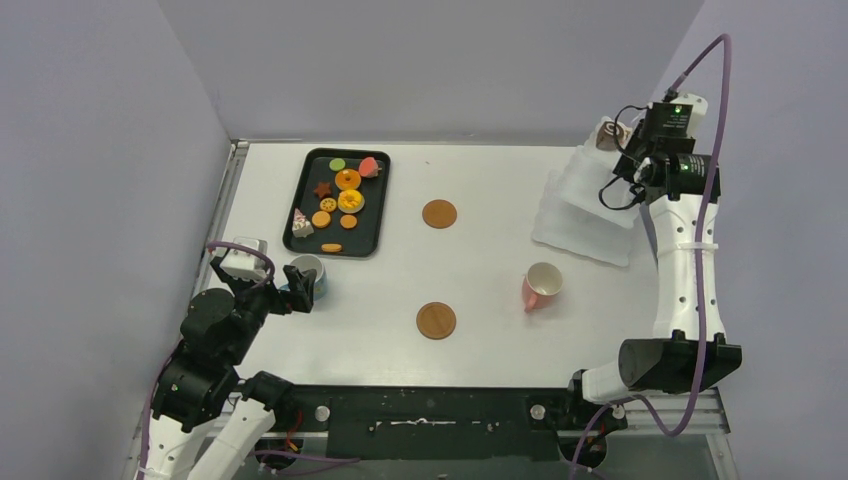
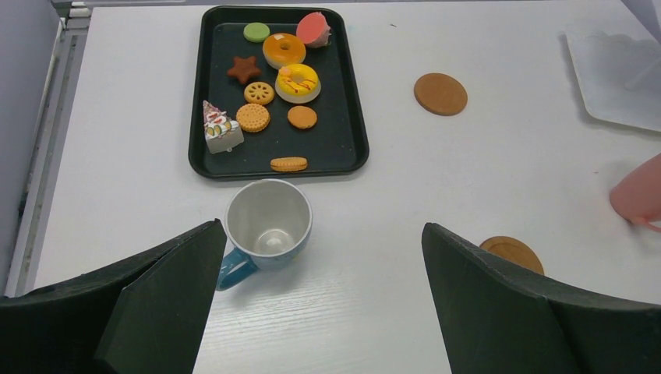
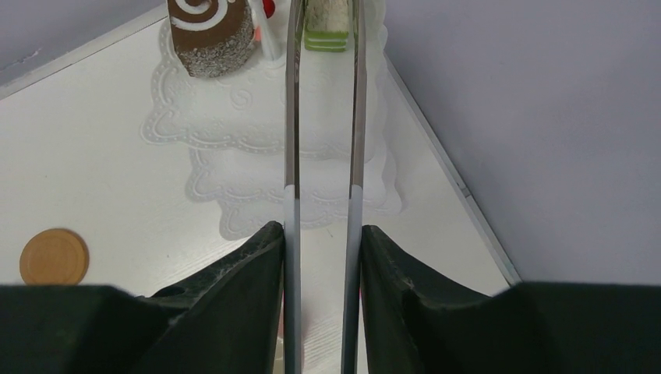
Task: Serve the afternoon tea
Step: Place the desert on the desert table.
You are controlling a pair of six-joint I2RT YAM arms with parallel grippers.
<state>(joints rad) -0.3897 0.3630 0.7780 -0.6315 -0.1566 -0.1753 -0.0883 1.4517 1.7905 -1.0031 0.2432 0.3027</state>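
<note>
Pastry in tongs: white, green-striped, prob. cake.

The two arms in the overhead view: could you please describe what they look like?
The left arm and right arm have white links, black joint housings and purple cables running alongside. The left tool and right tool each have two broad black wedge-shaped fingers. A green light glows at the right wrist.

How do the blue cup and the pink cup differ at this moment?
The blue cup stands upright; the pink cup stands upright too. The blue cup sits just ahead of the open left end effector; the pink cup lies far from it. Both look empty and pale inside.
</note>
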